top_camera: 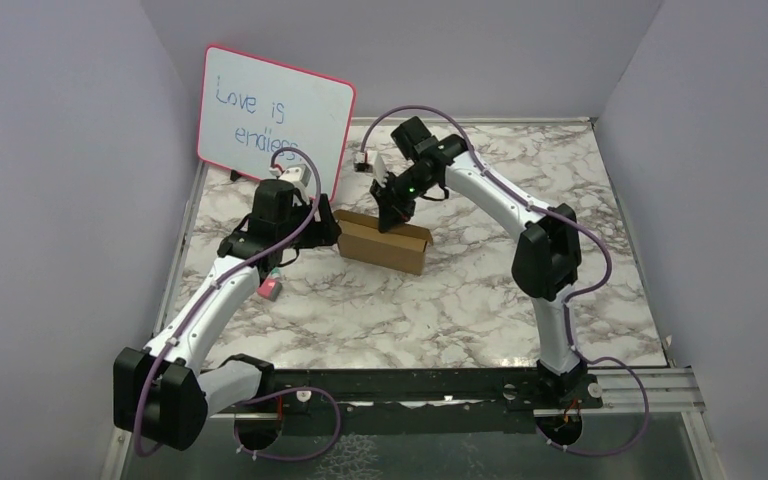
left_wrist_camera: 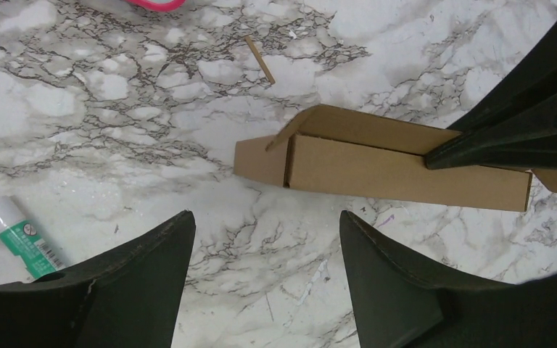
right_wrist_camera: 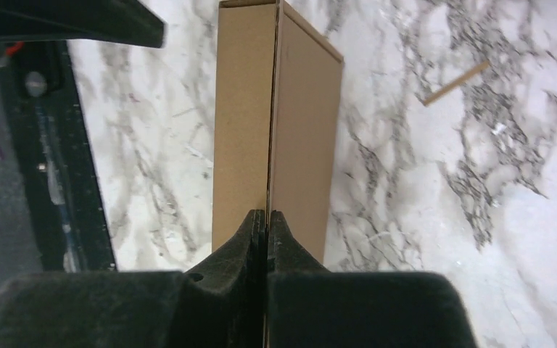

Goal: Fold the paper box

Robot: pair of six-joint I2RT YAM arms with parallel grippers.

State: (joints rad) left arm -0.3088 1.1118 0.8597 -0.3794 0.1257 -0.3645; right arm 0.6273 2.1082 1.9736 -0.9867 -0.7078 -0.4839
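Roughly in the middle of the marble worktop [top_camera: 380, 310], a little toward the back, lies the paper box [top_camera: 385, 243]. It is a long, narrow brown cardboard shape lying on its side, just in front of the pink-framed whiteboard [top_camera: 275, 120] that leans at the back left.

In the left wrist view the box [left_wrist_camera: 406, 170] runs across the frame. Its left end is open, with a flap sticking out flat on the surface and another panel lifted at a slant above it. A rounded tab shows at its far right end.

The right pincer [right_wrist_camera: 266, 216] comes down on the box from above. Its fingers are pressed tight together on the thin cardboard edge that runs along the top of the box [right_wrist_camera: 246, 130], near the middle. From the left wrist camera the same pincer [left_wrist_camera: 435, 156] appears as a dark wedge whose tip meets the upper edge of the box.

The left pincer [left_wrist_camera: 265, 217] stands wide apart with nothing between its fingers, only bare marble. It hovers near the open left end of the box without touching it.

A glue stick [left_wrist_camera: 18, 239] with a green label lies on the worktop to the left. A small cardboard sliver [left_wrist_camera: 260, 60] lies beyond the box.
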